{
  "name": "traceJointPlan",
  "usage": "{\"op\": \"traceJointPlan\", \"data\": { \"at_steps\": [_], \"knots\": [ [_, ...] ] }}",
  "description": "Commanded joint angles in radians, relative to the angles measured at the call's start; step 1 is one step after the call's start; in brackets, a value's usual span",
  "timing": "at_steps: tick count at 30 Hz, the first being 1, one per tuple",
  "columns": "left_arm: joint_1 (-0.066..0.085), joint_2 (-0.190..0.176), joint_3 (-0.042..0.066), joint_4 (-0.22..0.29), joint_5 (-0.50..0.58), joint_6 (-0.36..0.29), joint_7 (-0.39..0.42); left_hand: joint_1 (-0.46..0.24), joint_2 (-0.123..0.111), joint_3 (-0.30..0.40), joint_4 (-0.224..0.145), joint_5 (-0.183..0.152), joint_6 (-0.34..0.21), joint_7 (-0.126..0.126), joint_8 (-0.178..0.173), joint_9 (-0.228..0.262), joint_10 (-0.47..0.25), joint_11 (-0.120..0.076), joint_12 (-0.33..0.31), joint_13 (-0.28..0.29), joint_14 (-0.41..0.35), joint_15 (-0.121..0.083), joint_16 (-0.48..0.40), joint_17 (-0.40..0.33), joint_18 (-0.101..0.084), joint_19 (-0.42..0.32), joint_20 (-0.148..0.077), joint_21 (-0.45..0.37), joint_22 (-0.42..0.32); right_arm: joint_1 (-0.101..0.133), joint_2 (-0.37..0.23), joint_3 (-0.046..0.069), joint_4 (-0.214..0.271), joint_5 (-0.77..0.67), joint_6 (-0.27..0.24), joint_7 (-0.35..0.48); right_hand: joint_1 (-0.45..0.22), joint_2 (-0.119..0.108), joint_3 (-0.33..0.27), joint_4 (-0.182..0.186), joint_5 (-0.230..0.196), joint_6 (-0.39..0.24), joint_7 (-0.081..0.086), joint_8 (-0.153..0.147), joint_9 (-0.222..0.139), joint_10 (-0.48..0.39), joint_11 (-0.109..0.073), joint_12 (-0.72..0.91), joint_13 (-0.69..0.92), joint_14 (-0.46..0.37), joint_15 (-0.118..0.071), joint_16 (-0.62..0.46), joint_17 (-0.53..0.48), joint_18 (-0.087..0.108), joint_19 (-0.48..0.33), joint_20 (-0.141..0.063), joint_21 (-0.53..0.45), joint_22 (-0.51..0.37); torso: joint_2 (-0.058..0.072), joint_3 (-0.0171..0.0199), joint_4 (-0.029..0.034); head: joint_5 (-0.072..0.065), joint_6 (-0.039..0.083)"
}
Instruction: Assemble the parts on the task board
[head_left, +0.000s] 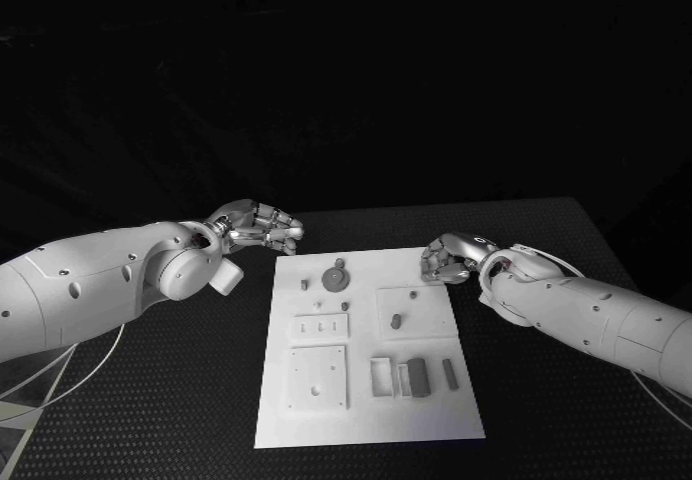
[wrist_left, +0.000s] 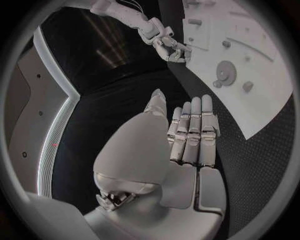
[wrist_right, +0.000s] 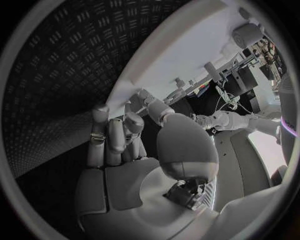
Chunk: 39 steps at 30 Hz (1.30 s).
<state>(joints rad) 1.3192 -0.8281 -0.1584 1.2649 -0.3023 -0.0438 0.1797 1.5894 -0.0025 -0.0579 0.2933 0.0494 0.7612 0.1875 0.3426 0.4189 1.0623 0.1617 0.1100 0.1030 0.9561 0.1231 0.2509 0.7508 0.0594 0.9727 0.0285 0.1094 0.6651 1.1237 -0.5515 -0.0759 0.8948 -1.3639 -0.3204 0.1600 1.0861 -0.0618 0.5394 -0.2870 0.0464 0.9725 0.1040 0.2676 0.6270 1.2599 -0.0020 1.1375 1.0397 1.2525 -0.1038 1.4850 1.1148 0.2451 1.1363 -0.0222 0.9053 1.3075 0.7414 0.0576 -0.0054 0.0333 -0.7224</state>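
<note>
The white task board (head_left: 368, 410) lies mid-table. On it are a round grey disc (head_left: 336, 277), a small peg (head_left: 304, 284), an oval part (head_left: 395, 320) and two dark grey blocks (head_left: 418, 377) near a white frame (head_left: 382, 378). My left hand (head_left: 260, 228) hovers just off the board's far left corner, fingers curled together, holding nothing. In the left wrist view the left hand (wrist_left: 187, 135) has the board (wrist_left: 262, 100) and the disc (wrist_left: 225, 73) beyond it. My right hand (head_left: 450, 260) sits at the board's far right edge, fingers curled, nothing in them. The right wrist view has the right hand (wrist_right: 119, 140) against the board's edge (wrist_right: 181, 55).
Black textured table (head_left: 173, 400) surrounds the board on all sides. White raised plates (head_left: 317, 377) and a small slotted plate (head_left: 322, 326) sit on the board's left half. The right hand (wrist_left: 165, 47) appears across the board in the left wrist view.
</note>
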Motion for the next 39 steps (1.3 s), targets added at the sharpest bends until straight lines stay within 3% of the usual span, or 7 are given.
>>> {"op": "traceJointPlan", "data": {
  "at_steps": [1, 8, 12, 17, 26, 33, 39],
  "knots": [
    [0.000, 0.001, 0.001, 0.004, 0.015, 0.009, 0.020, -0.006, 0.009, 0.014, 0.000, 0.001, 0.012, 0.004, 0.005, 0.000, 0.014, -0.005, 0.009, 0.005, 0.019, -0.005, 0.007, 0.007, 0.007, 0.014, -0.005, 0.003, 0.003, 0.001, -0.004, 0.000, 0.019, -0.016, 0.022, -0.053, 0.004, 0.007, -0.004, -0.004, 0.003, 0.006, -0.001, 0.006, 0.002, 0.000, -0.006, 0.003, -0.001, 0.002, -0.007, 0.003, 0.000, 0.017, 0.003, -0.007, 0.004, 0.019, 0.000, -0.0006, -0.0009, 0.001, 0.002],
    [0.001, -0.005, 0.004, 0.021, 0.015, -0.009, 0.007, -0.021, 0.008, 0.028, -0.001, 0.001, 0.022, 0.003, 0.000, -0.006, 0.037, -0.015, 0.018, 0.018, 0.042, -0.016, 0.020, 0.028, 0.005, 0.035, -0.017, 0.011, 0.010, 0.026, -0.013, 0.006, 0.059, -0.017, 0.006, -0.074, 0.003, 0.008, -0.005, -0.003, 0.003, 0.007, -0.001, 0.006, 0.002, 0.000, -0.007, 0.002, -0.001, 0.004, -0.008, 0.004, 0.001, 0.017, 0.004, -0.008, 0.004, 0.019, 0.000, -0.0021, -0.0009, -0.002, 0.007],
    [0.001, -0.015, 0.004, 0.049, 0.018, -0.102, -0.069, -0.047, 0.008, 0.022, -0.001, 0.000, 0.023, 0.005, -0.003, -0.009, 0.048, -0.020, 0.023, 0.027, 0.056, -0.023, 0.030, 0.043, 0.005, 0.051, -0.024, 0.020, 0.017, 0.051, -0.013, 0.007, 0.090, -0.021, 0.009, -0.091, 0.003, 0.008, -0.005, -0.003, 0.003, 0.007, -0.001, 0.006, 0.003, 0.001, -0.007, 0.002, -0.001, 0.005, -0.008, 0.004, 0.002, 0.017, 0.005, -0.008, 0.005, 0.019, 0.000, -0.0021, -0.0037, -0.001, 0.013],
    [0.001, -0.006, 0.003, 0.079, 0.026, -0.063, -0.101, -0.155, -0.005, -0.027, 0.000, -0.001, 0.042, 0.007, 0.002, -0.009, 0.057, -0.025, 0.028, 0.041, 0.064, -0.029, 0.036, 0.062, 0.004, 0.060, -0.032, 0.027, 0.027, 0.076, -0.019, 0.011, 0.158, -0.046, 0.054, -0.119, -0.001, 0.003, -0.009, -0.002, 0.003, 0.007, -0.002, 0.005, 0.004, 0.002, -0.007, 0.002, -0.002, 0.005, -0.009, 0.004, 0.001, 0.017, 0.007, -0.008, 0.006, 0.019, -0.002, -0.0012, -0.0019, -0.005, 0.019],
    [0.007, -0.010, 0.004, 0.105, 0.032, -0.083, -0.121, -0.183, 0.004, -0.079, 0.000, -0.001, 0.079, -0.017, 0.012, -0.009, 0.077, -0.038, 0.037, 0.063, 0.072, -0.039, 0.047, 0.097, 0.003, 0.066, -0.042, 0.033, 0.041, 0.080, -0.039, 0.017, 0.255, -0.054, 0.074, -0.149, -0.002, 0.003, -0.009, -0.002, 0.003, 0.007, -0.002, 0.005, 0.004, 0.002, -0.007, 0.001, -0.002, 0.004, -0.009, 0.003, -0.001, 0.017, 0.007, -0.008, 0.006, 0.019, -0.017, -0.0068, -0.0010, 0.000, 0.022],
    [0.008, -0.011, 0.003, 0.157, -0.053, -0.153, -0.262, -0.207, 0.017, -0.087, 0.001, -0.001, 0.101, -0.017, 0.015, -0.010, 0.093, -0.046, 0.044, 0.079, 0.082, -0.044, 0.053, 0.119, 0.003, 0.076, -0.048, 0.040, 0.052, 0.079, -0.040, 0.017, 0.334, -0.076, 0.056, -0.222, -0.001, 0.007, -0.008, -0.002, 0.003, 0.007, -0.002, 0.005, 0.004, 0.003, -0.008, 0.001, -0.002, 0.005, -0.009, 0.003, -0.001, 0.017, 0.007, -0.008, 0.006, 0.018, -0.031, -0.0112, -0.0069, 0.008, 0.021],
    [0.007, 0.010, -0.001, 0.170, -0.200, -0.113, -0.368, -0.211, 0.037, -0.074, 0.001, -0.001, 0.109, -0.020, 0.014, -0.012, 0.099, -0.049, 0.046, 0.087, 0.088, -0.048, 0.053, 0.130, 0.003, 0.080, -0.052, 0.043, 0.058, 0.070, -0.018, 0.017, 0.371, -0.078, 0.035, -0.247, 0.002, 0.011, -0.006, -0.004, 0.003, 0.007, -0.003, 0.004, 0.005, 0.003, -0.009, 0.000, -0.002, 0.004, -0.010, 0.002, -0.004, 0.017, 0.008, -0.010, 0.006, 0.018, -0.039, -0.0144, -0.0119, 0.015, 0.017]
  ]
}}
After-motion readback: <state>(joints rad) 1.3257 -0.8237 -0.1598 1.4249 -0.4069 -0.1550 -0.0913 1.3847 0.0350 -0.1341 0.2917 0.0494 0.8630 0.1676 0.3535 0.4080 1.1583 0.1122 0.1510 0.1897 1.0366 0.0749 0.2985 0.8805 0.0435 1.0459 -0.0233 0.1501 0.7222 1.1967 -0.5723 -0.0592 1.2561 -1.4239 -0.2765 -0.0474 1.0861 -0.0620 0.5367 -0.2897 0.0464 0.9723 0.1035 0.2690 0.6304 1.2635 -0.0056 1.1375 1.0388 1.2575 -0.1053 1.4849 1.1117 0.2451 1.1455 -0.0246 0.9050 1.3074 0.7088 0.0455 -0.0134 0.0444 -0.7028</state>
